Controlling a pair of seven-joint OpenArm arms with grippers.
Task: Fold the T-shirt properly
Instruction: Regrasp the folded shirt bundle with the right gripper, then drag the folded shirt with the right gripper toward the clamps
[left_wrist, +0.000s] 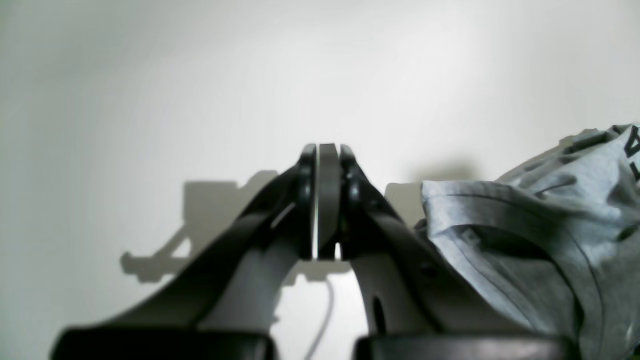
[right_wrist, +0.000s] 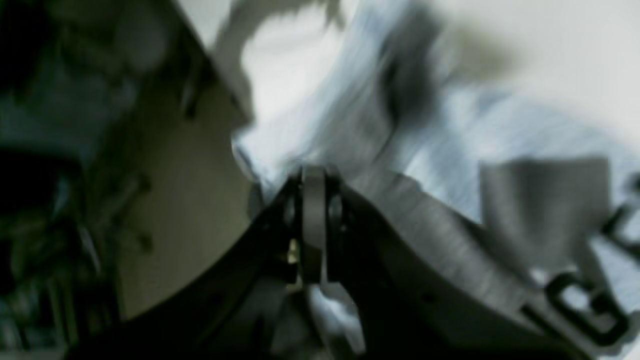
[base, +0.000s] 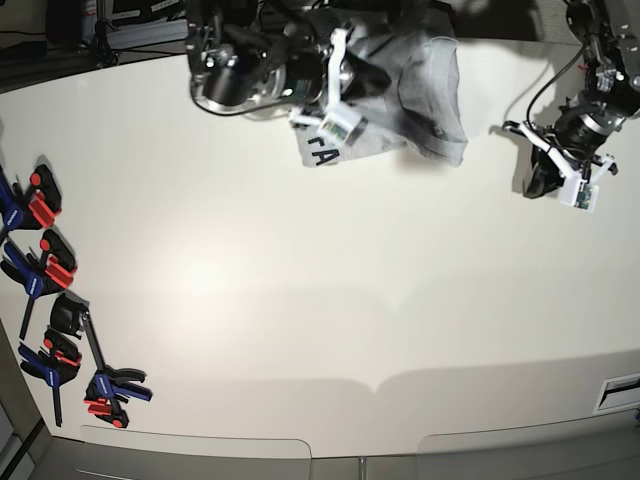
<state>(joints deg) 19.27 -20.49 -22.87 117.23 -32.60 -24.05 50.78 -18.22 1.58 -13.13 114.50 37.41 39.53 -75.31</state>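
**T-shirt bunched at far table edge; both grippers closed**

The T-shirt (base: 415, 75) lies crumpled in a heap at the far edge of the white table (base: 300, 280), slightly right of centre in the base view. The fabric is light heather grey. Dark block lettering shows on a fold at the near left corner of the heap, and more lettering appears at the lower right of the right wrist view.

The right gripper (right_wrist: 314, 180) sits at the far edge of the table, over the left part of the heap. Its jaws are pressed together. The right wrist view is heavily blurred; grey fabric lies directly at and beyond the fingertips, but whether any cloth is pinched between them cannot be told.

The left gripper (left_wrist: 327, 150) is positioned over bare table at the far right of the base view, well apart from the shirt. Its jaws are clenched together with nothing between them. In the left wrist view the shirt's ribbed collar (left_wrist: 480, 210) and part of the body lie to the right of the fingers (left_wrist: 350, 190), near but not touching the tips. The gripper's shadow falls on the table surface ahead of it.

Several red, blue and black clamps (base: 55, 330) lie along the left edge of the table.
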